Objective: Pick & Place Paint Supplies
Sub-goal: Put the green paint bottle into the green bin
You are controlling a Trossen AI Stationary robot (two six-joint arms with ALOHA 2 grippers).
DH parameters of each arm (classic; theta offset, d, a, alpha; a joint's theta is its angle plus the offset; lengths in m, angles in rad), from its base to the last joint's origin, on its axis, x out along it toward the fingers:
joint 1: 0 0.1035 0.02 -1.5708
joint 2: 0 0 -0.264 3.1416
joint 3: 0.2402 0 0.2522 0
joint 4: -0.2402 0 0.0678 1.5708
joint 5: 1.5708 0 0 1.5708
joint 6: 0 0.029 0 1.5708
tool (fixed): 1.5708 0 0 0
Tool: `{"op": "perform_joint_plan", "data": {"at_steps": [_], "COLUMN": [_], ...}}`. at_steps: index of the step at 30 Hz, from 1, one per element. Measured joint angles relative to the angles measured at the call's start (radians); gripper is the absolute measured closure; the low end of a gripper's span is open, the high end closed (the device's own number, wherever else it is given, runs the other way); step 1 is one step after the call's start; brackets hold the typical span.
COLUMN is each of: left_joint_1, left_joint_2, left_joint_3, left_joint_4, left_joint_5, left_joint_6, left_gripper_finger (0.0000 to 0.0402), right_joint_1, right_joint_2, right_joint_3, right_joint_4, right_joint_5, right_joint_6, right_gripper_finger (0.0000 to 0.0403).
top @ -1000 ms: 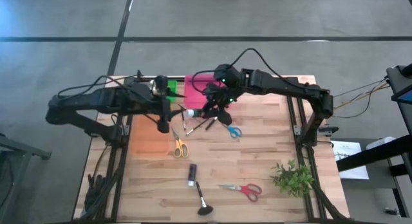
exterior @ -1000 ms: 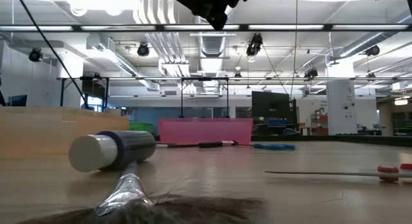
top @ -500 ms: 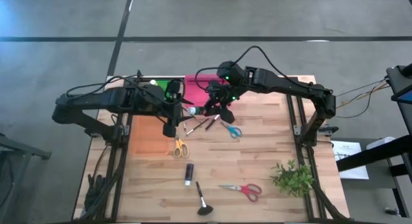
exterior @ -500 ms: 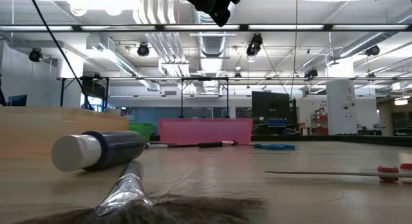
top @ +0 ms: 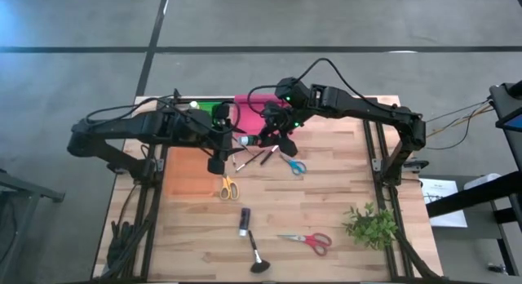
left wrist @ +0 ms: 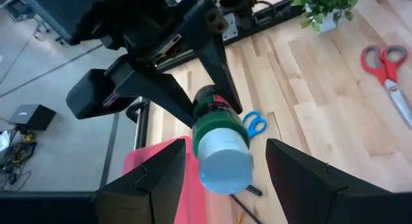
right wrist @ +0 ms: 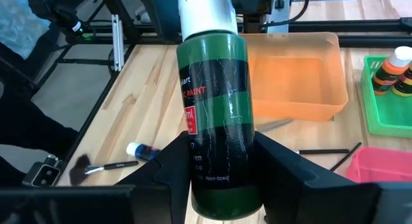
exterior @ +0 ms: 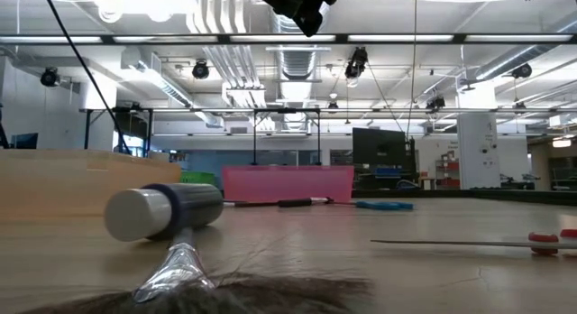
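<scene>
Both arms have stayed close together over the far middle of the worktop (top: 326, 210) since a second ago, the left one shifting only slightly. Now the right tool (top: 269, 139) grips a green paint bottle (right wrist: 217, 114) around its body, white cap pointing out past the fingers toward the left tool (top: 218, 153). Seen from the left wrist, the capped end of the bottle sits squarely between that tool's spread, empty fingers (left wrist: 154, 179), its long axis running straight at the left wrist camera, so a hand-over looks likely (though how close cap and fingers are is hard to judge from overhead). Behind them, the green tray (right wrist: 386, 102) already carries two small bottles (right wrist: 394, 69), beside the pink tray (right wrist: 380, 166).
</scene>
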State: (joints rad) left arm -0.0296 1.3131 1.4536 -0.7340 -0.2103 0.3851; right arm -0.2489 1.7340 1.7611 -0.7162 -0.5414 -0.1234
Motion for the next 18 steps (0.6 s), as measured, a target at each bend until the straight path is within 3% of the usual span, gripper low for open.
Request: {"op": "perform_joint_plan", "data": {"at_steps": [4,11,18], "left_joint_1": [0.0,0.003,0.003], "left_joint_2": [0.001,0.0,0.0], "left_joint_3": [-0.001,-0.001,0.0], "left_joint_4": [-0.002,-0.013,-0.019], "left_joint_5": [-0.003,-0.003,0.002], "left_joint_6": [-0.014,-0.029,-0.037], "left_gripper_finger": [0.0196,0.028,0.0284], "right_joint_1": [0.0,0.002,0.009], "right_joint_2": [0.0,0.0,0.0], "right_joint_3": [0.0,0.0,0.0], "right_joint_4": [-0.001,0.001,0.004], "right_joint_5": [0.001,0.001,-0.001], "right_joint_6": [0.0,0.004,0.03], "right_gripper_finger": [0.0267,0.0267,0.0263]}}
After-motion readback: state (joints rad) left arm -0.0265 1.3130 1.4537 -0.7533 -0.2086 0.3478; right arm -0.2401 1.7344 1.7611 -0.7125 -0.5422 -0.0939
